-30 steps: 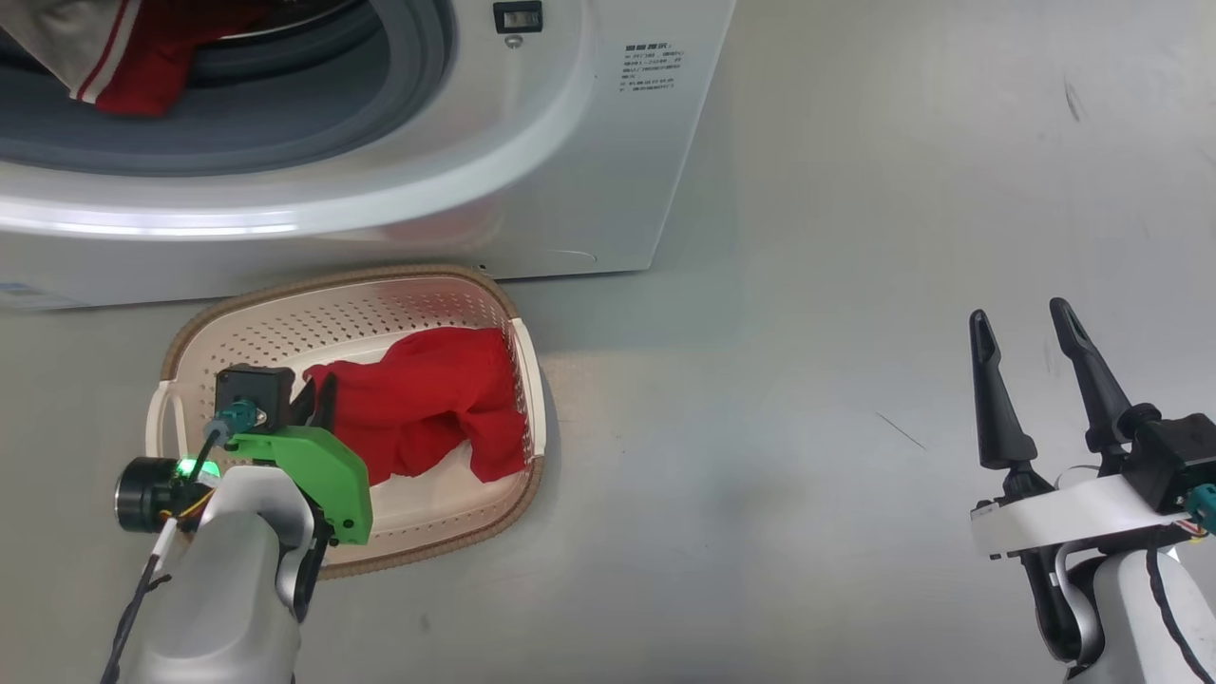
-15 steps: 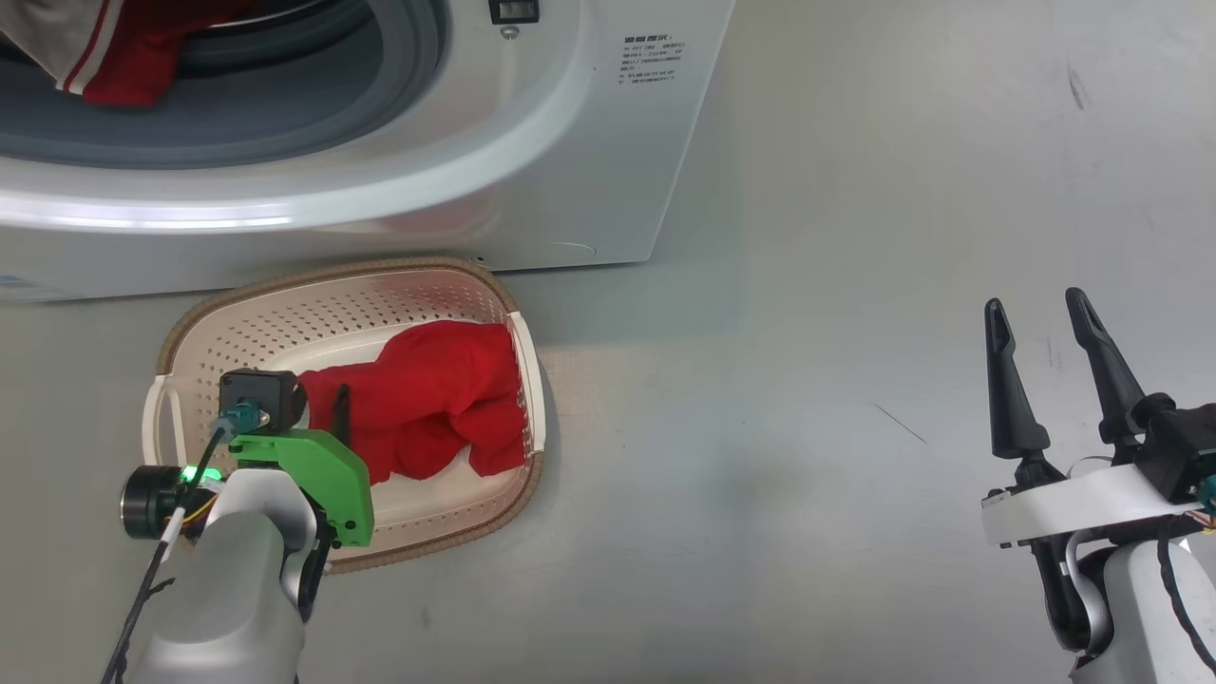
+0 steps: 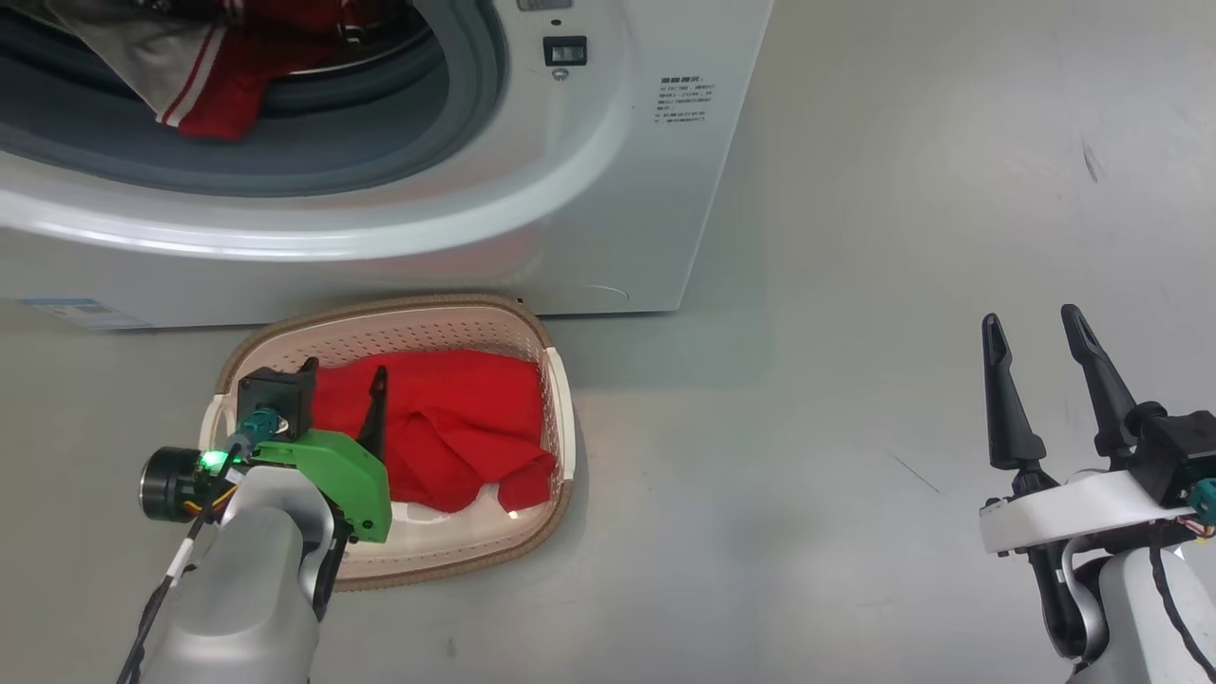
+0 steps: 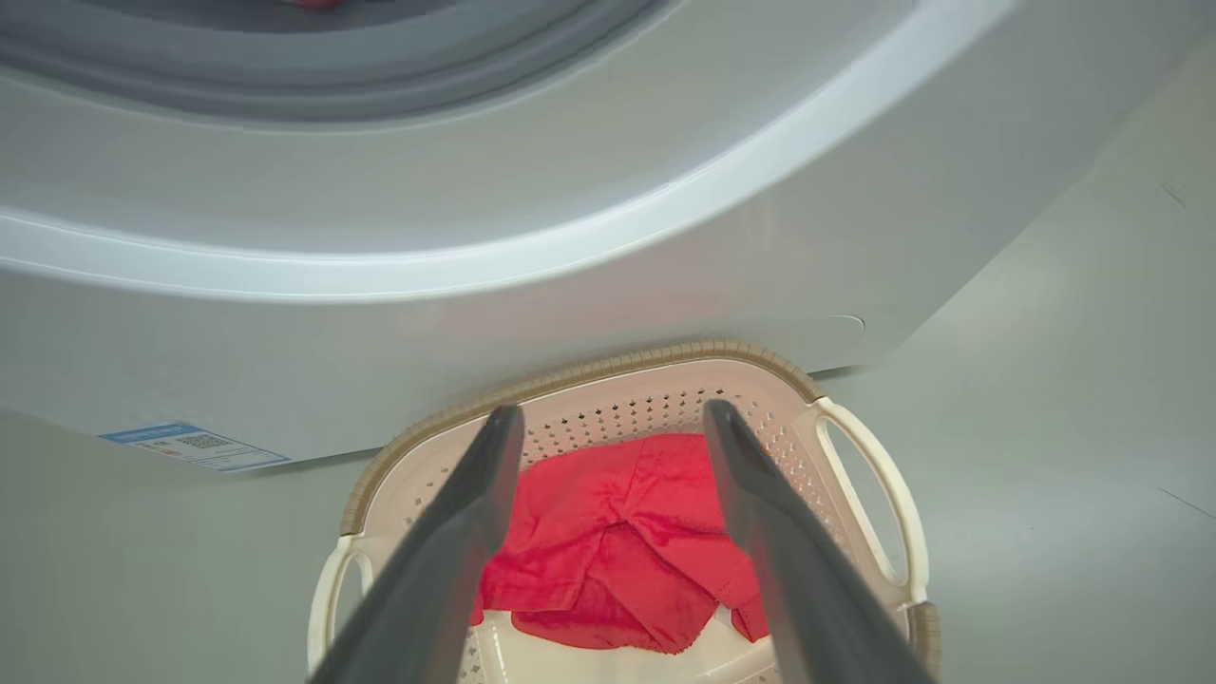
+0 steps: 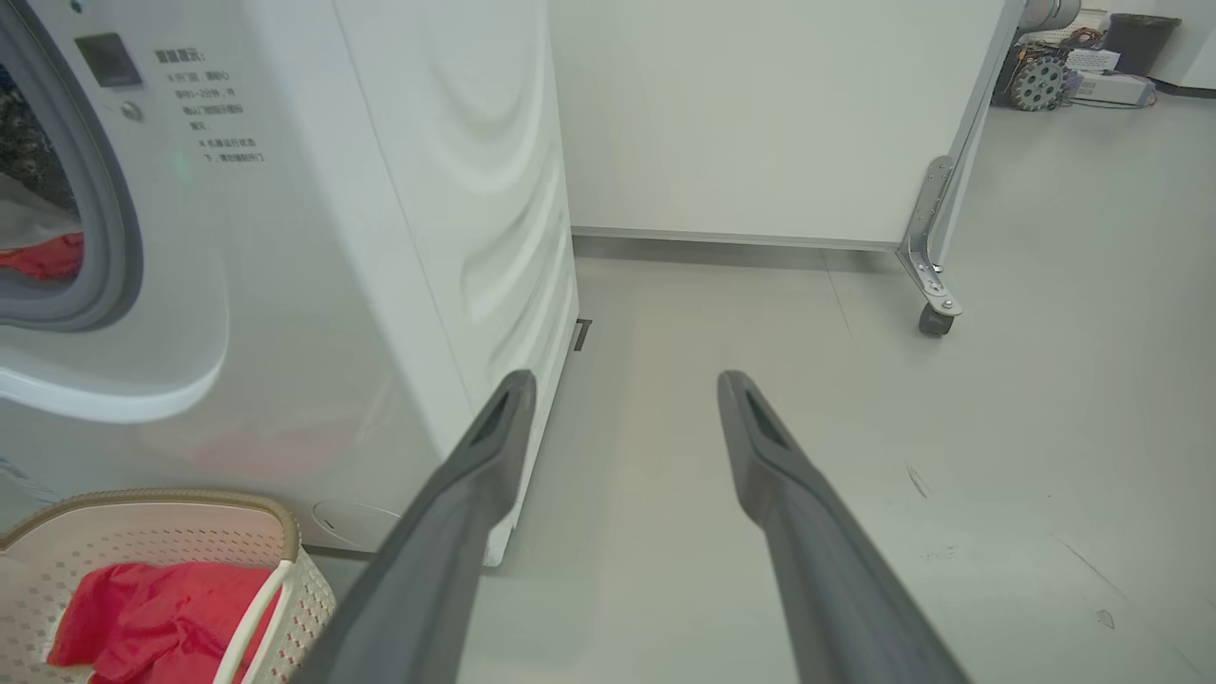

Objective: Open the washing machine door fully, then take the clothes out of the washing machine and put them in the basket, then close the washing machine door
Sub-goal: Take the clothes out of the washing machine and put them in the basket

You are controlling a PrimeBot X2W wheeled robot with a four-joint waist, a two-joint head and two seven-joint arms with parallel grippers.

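Since a second ago the left gripper has gone from pinching the plain red garment to standing spread and empty. That soft cloth now lies loose in the small cream perforated plastic basket with the brown woven-look rim, clear of both fingers. The head camera has also shifted, so the change in framing is no movement of the things.

The basket stands on the grey floor, just in front of the large white front-loading washing machine. The right gripper hangs released, holding nothing, well apart from the basket.

Outstanding: a red-and-white jersey with striped trim lies in the drum mouth, its hem drooping toward the grey rubber gasket.

Assessment: the jersey should be light and limp, and likely to trail and drag on the gasket. A deep pinch on a bunched fold near the hanging hem looks soundest. It should be lifted well clear of the lip before it is carried across.
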